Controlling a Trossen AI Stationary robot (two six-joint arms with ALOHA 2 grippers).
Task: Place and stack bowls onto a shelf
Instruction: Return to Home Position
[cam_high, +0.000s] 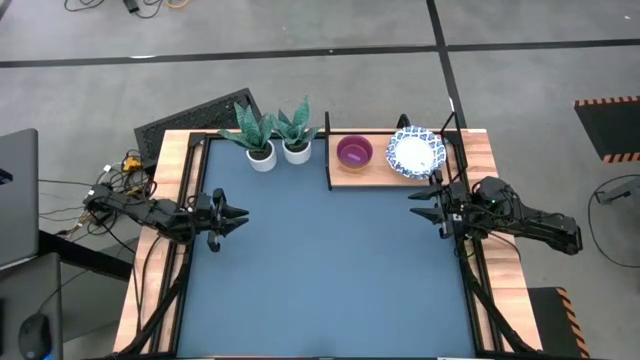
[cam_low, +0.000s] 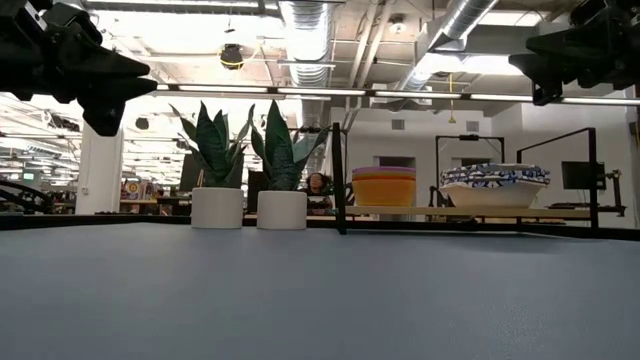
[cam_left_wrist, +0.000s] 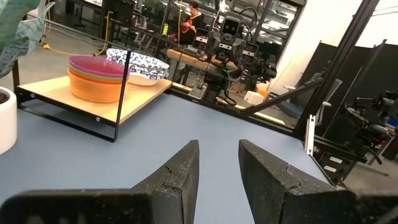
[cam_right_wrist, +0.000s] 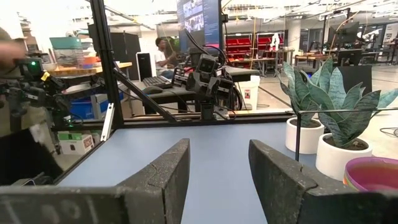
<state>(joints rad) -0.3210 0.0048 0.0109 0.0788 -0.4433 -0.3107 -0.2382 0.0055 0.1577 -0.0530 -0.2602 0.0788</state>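
Note:
The shelf (cam_high: 372, 177), a light wooden board in a thin black frame, lies at the table's far right. On it stand two stacks: plain bowls nested with the purple one (cam_high: 354, 152) on top, orange-yellow at the bottom (cam_left_wrist: 93, 87), and white bowls with blue patterned rims (cam_high: 416, 153) to their right. My left gripper (cam_high: 243, 214) hovers open over the table's left side, pointing right. My right gripper (cam_high: 412, 207) hovers open near the right edge, just in front of the shelf, pointing left. Neither touches anything.
Two small white pots with green spiky plants (cam_high: 261, 155) (cam_high: 297, 150) stand at the far edge, just left of the shelf's black upright (cam_high: 328, 150). The blue-grey tabletop (cam_high: 330, 270) spreads between and in front of the arms. A person sits at a desk beyond the table.

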